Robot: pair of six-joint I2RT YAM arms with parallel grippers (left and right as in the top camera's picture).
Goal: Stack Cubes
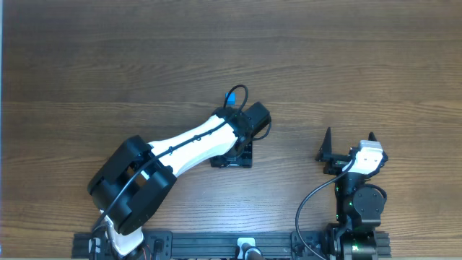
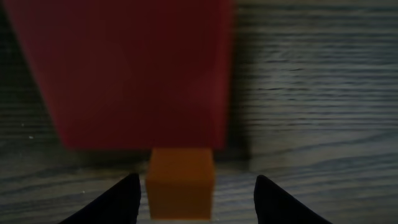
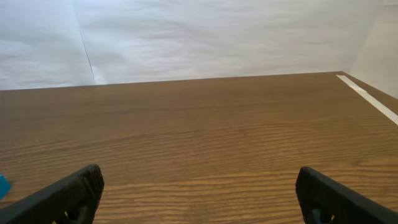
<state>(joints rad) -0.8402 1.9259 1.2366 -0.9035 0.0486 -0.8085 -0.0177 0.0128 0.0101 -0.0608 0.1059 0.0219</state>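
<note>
Top view: the left arm reaches to mid-surface (image 1: 361, 58), with the left end effector (image 1: 232, 157) pointing down. The right end effector (image 1: 349, 141) sits well apart to the right, spread wide.

Left wrist view: its fingers (image 2: 118, 202) stand wide around the orange cube (image 2: 180, 183). The red cube (image 2: 137, 74) lies just beyond, so the left arm is nearer.

Right wrist view: the wide fingers (image 3: 68, 193) face the surface's far edge.

We see a big red cube (image 2: 134, 68) on the worktop (image 1: 361, 58). A small orange cube (image 2: 180, 182) sits just beside it. A blue cube (image 1: 231, 96) lies near, partly hidden.
</note>
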